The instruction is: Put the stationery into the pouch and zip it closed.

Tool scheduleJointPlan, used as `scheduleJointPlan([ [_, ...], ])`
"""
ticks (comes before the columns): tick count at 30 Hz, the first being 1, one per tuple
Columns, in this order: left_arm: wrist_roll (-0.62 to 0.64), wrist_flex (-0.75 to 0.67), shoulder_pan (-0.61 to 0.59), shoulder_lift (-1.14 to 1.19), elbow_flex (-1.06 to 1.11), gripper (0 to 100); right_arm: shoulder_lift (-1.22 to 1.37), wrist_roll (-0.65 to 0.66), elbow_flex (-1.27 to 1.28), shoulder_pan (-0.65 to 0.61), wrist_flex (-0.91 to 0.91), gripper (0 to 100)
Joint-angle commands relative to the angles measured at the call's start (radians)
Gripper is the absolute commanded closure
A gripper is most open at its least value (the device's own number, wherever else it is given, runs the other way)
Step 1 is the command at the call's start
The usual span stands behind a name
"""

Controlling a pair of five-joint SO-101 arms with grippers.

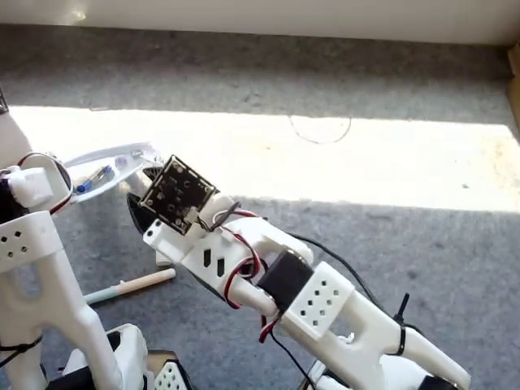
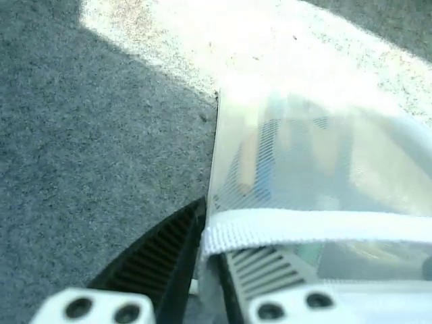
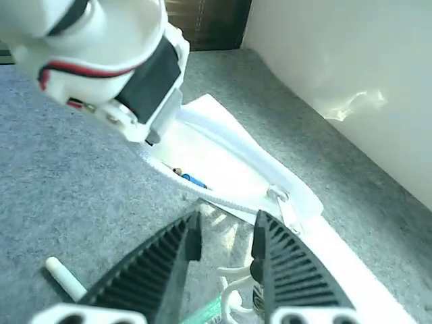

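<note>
Left gripper point(image 2: 208, 233) clamped on pouch point(image 2: 317, 155) edge. Right gripper point(image 3: 227, 223) jaws apart, nearer arm to pen point(image 1: 134, 284), which lies loose just beside pouch.

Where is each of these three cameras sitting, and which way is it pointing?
High view: fixed above, looking down on the grey table; shows the left arm and the right arm, its tip at the pouch.
Left wrist view: rides the left arm, looking along the left jaws, which pinch the edge of the pouch.
Right wrist view: rides the right arm, looking past the open right jaws at the pouch, the left arm beyond.
Shared: all three show the pouch; high and right wrist views share the pencil-like stick.
</note>
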Motion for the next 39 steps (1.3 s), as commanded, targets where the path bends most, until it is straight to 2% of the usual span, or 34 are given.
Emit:
scheduleJointPlan([
  [1, -0.005, -0.029, -0.013, -0.022, 0.016, 99, -0.097, 0.008, -0.056, -0.008, 0.096, 87.6],
  [5, -0.002, -0.051, -0.019, -0.024, 0.028, 99, -0.131, 0.002, -0.042, -0.012, 0.133, 87.6],
  [10, 0.032, -0.051, -0.019, -0.024, 0.025, 99, -0.102, -0.152, 0.050, -0.007, 0.139, 87.6],
  [17, 0.038, -0.052, -0.024, -0.024, 0.021, 99, -0.004, -0.241, 0.094, -0.005, 0.140, 87.6],
  [24, 0.081, -0.074, -0.116, -0.024, 0.019, 99, 0.170, -0.333, 0.085, -0.007, 0.140, 87.6],
  [33, 0.101, -0.087, -0.131, -0.024, 0.021, 99, 0.429, -0.422, -0.073, -0.004, 0.145, 87.6],
  [39, 0.110, -0.103, -0.217, -0.024, 0.021, 99, 0.561, -0.422, -0.179, -0.004, 0.145, 87.6],
])
